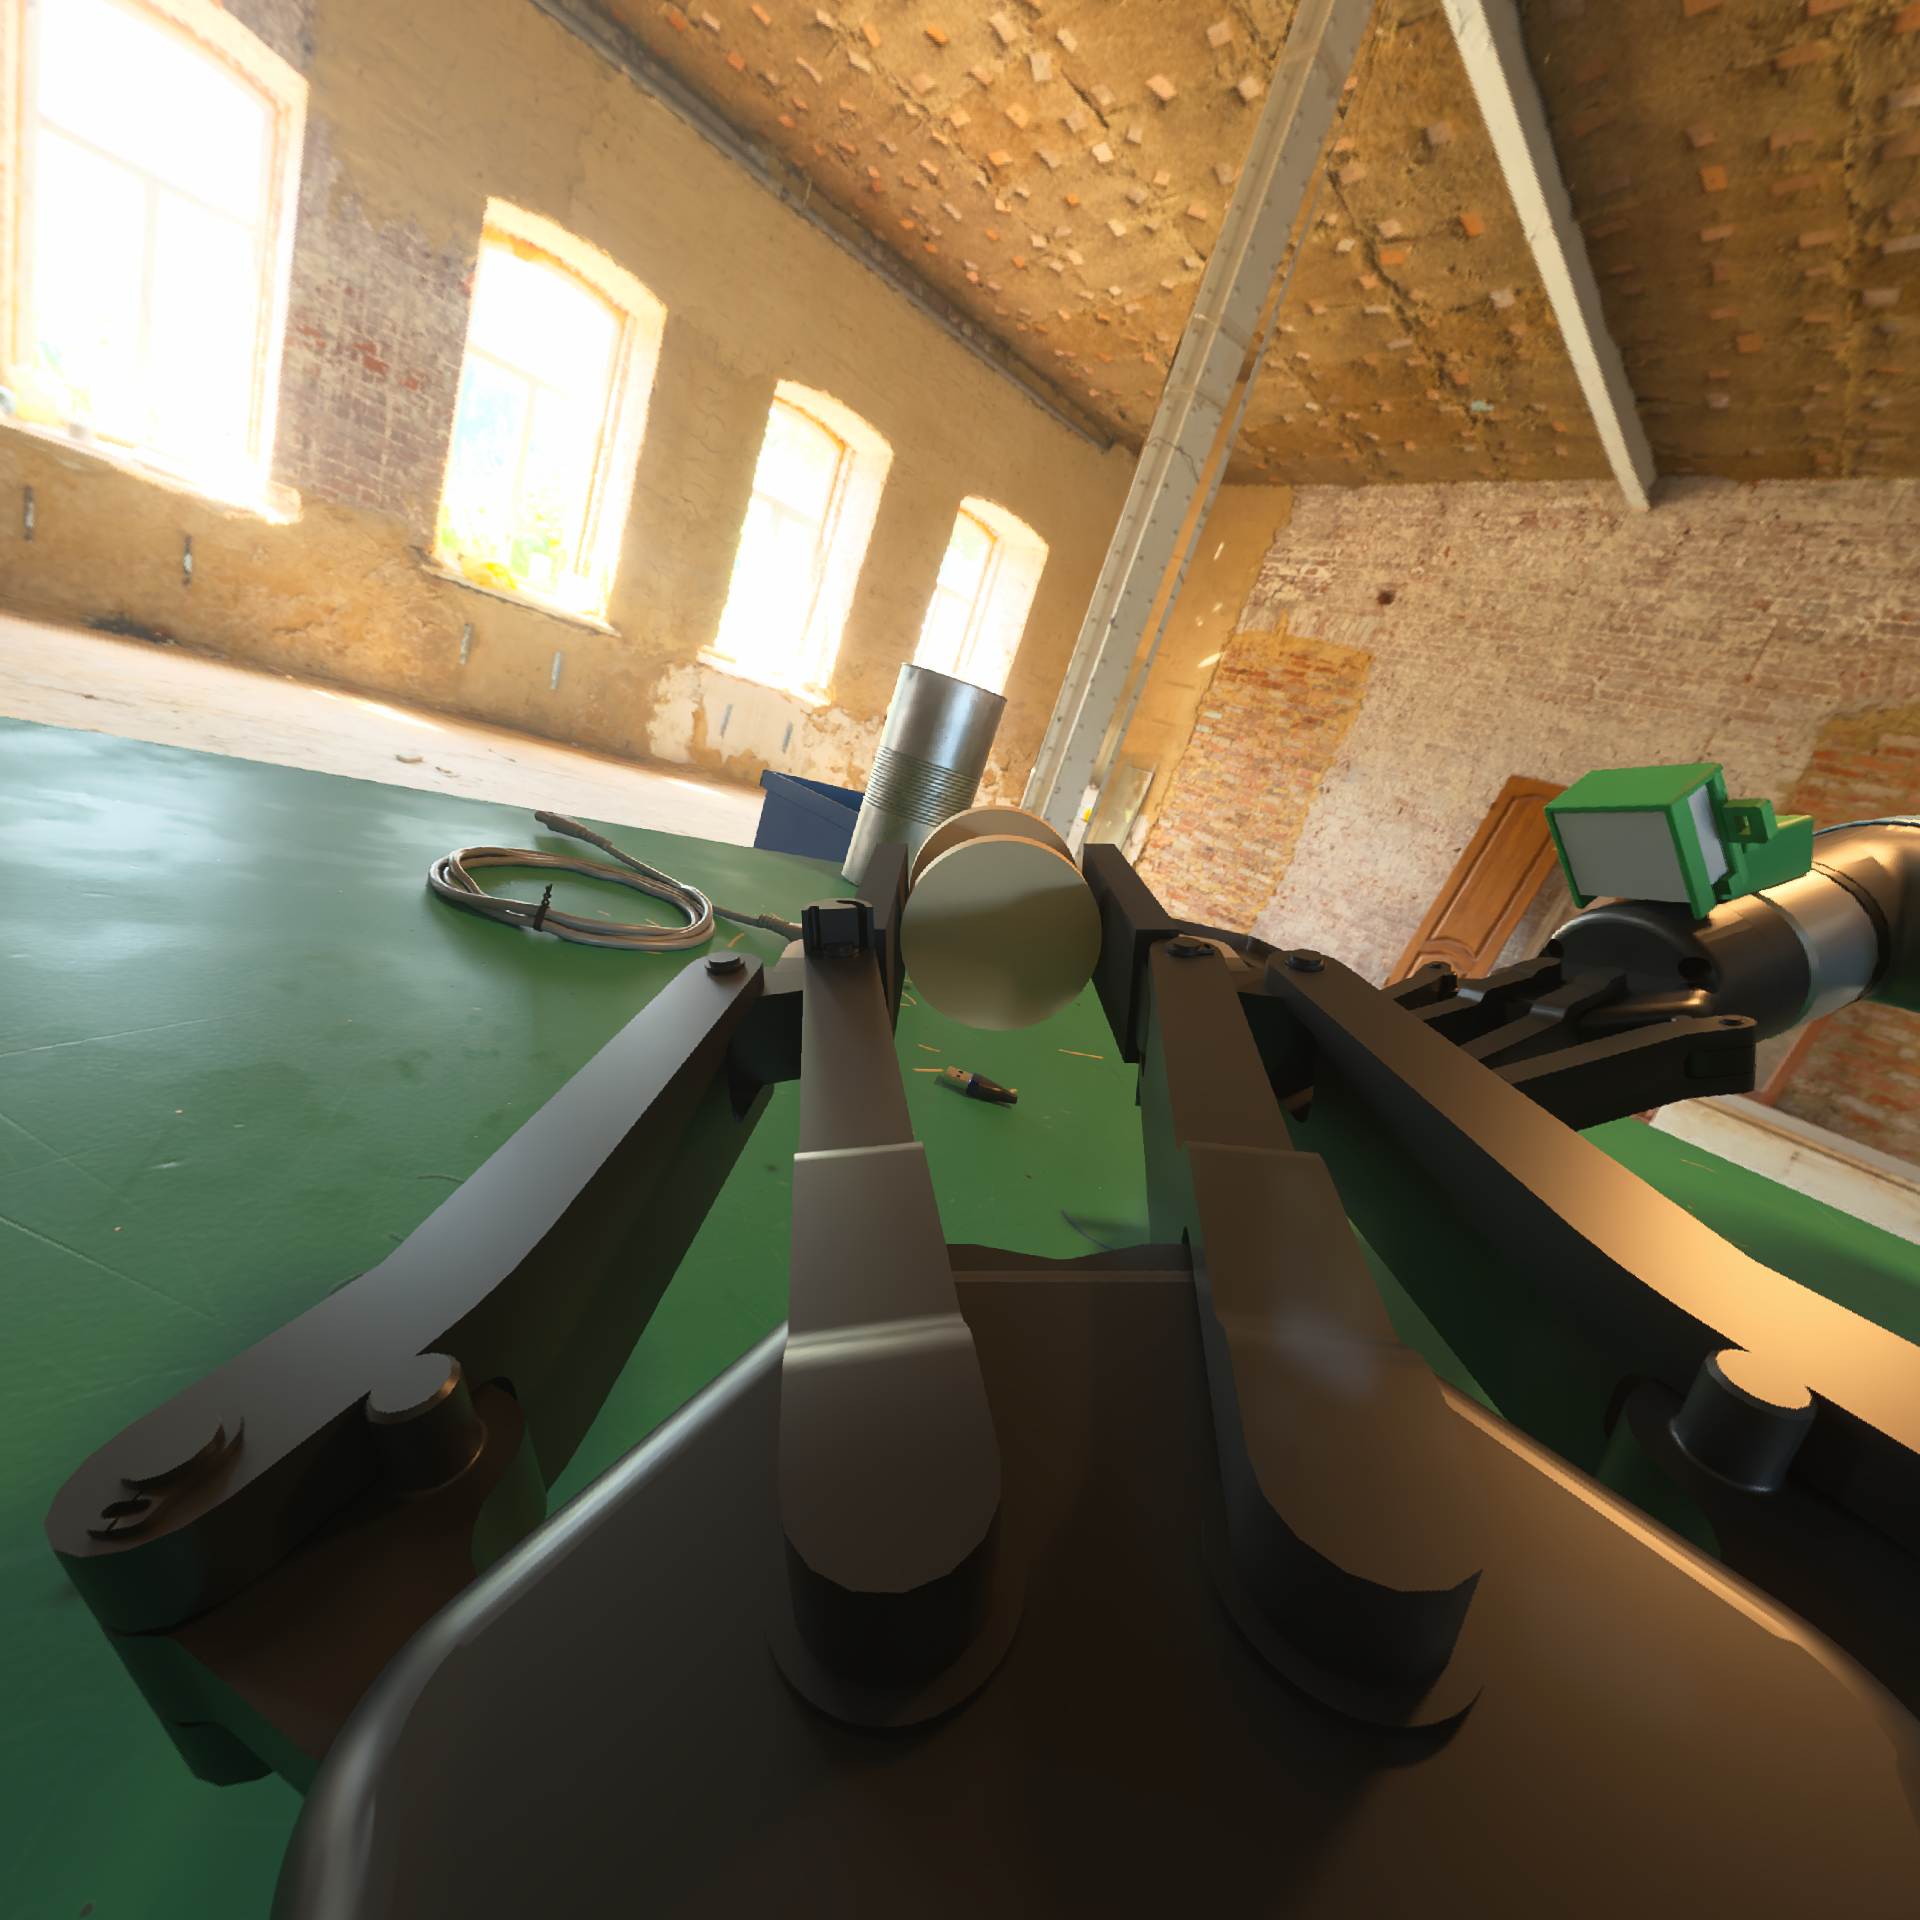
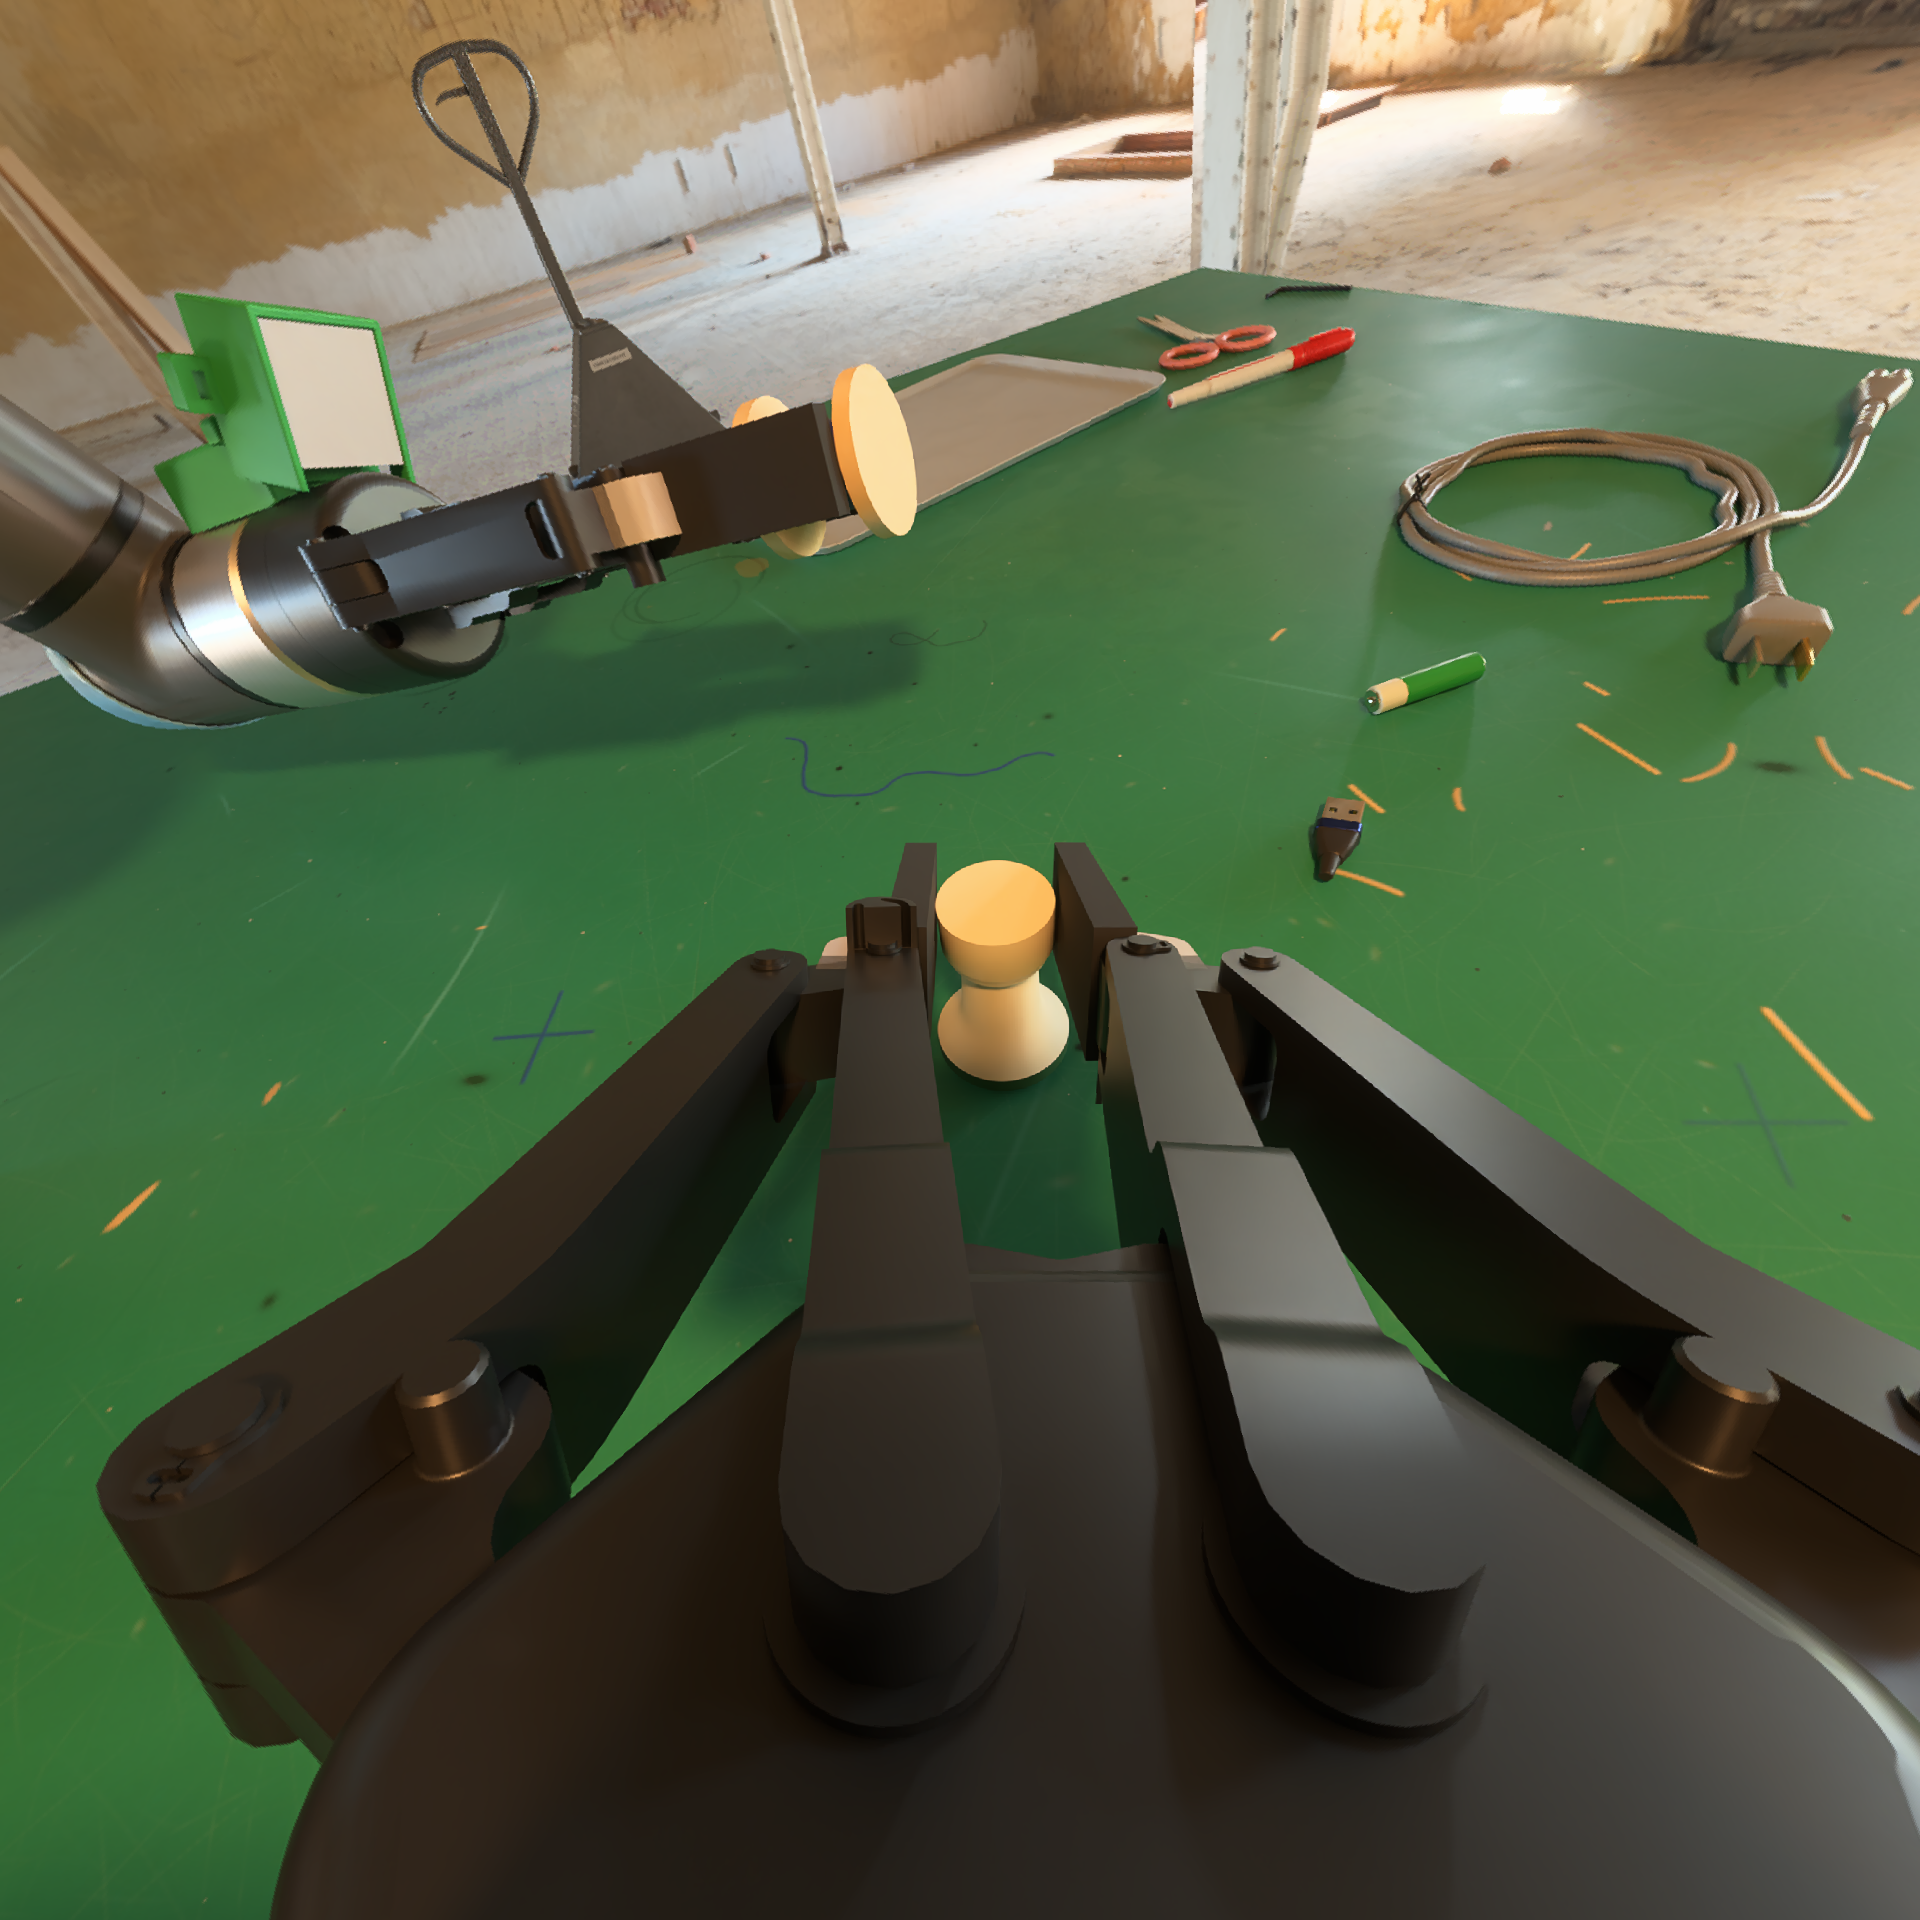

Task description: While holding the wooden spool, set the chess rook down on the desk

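Observation:
My left gripper (image 1: 995, 883) is shut on the wooden spool (image 1: 1003, 945), a pale spool with round end discs, and holds it above the green desk (image 1: 208, 1039). The right wrist view shows that gripper (image 2: 821, 468) and the spool (image 2: 873, 449) at the upper left. My right gripper (image 2: 995, 914) is shut on the chess rook (image 2: 1000, 1023), a pale waisted piece whose head is between the pads, low over the desk (image 2: 623, 935). I cannot tell whether the rook's base touches the desk. The right arm's wrist (image 1: 1714, 935) shows at the right of the left wrist view.
A coiled grey cable (image 2: 1579, 509), a green battery (image 2: 1429, 681) and a USB adapter (image 2: 1335, 831) lie to the right of the rook. A beige tray (image 2: 1018, 416), red scissors (image 2: 1216, 343) and a red marker (image 2: 1262, 369) lie farther back. A metal can (image 1: 935, 769) and a blue box (image 1: 805, 816) stand beyond the spool.

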